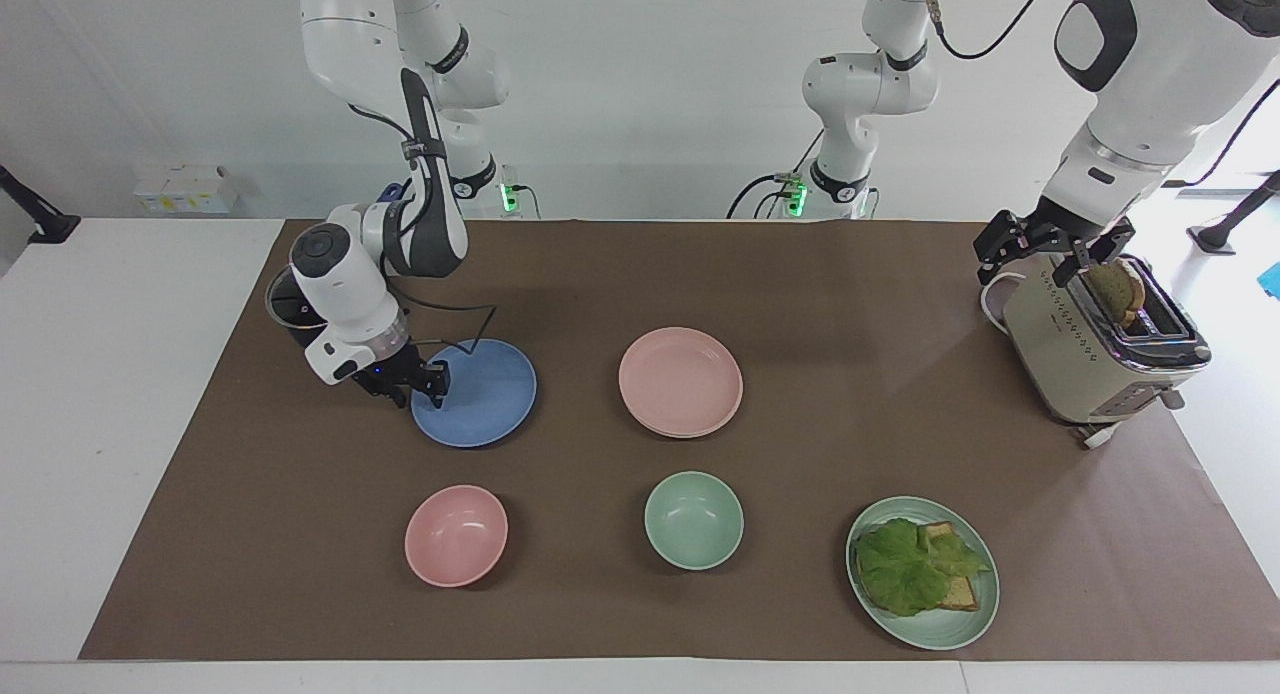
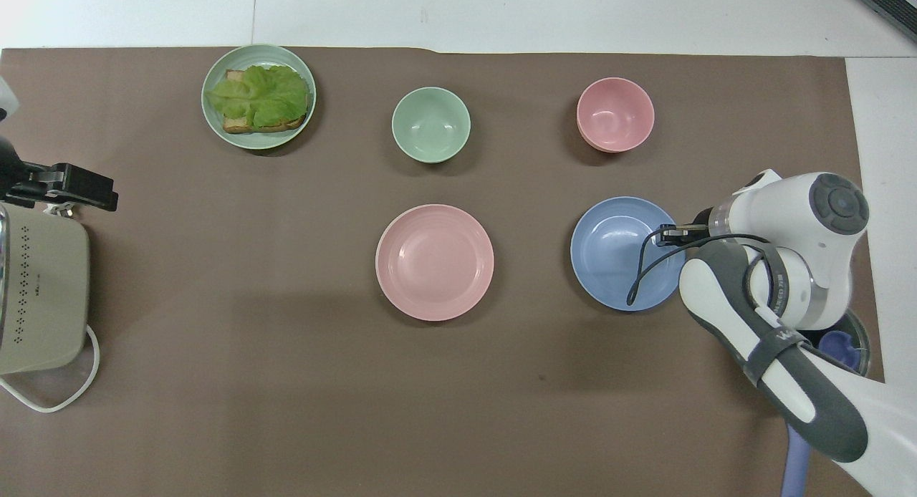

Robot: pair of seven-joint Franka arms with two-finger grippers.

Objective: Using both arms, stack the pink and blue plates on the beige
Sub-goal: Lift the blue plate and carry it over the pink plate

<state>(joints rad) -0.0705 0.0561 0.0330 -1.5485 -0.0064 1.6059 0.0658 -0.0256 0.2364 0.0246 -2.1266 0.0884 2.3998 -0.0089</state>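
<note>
brown mat (image 1: 800,274): right claw (image 1: 432,386) closing on blue plate (image 1: 485,389) rim.

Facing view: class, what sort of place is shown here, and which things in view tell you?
Probably a robotics lab set up as a mock kitchen: two white robot arms mounted at a table covered in brown paper, with a toaster and coloured plates such as the blue plate.

You have open mat (image 1: 570,284) between blue plate (image 1: 485,389) and pink plate (image 1: 680,381); the bowls (image 1: 456,534) crowd the plates' edges farther from the robots.
</note>
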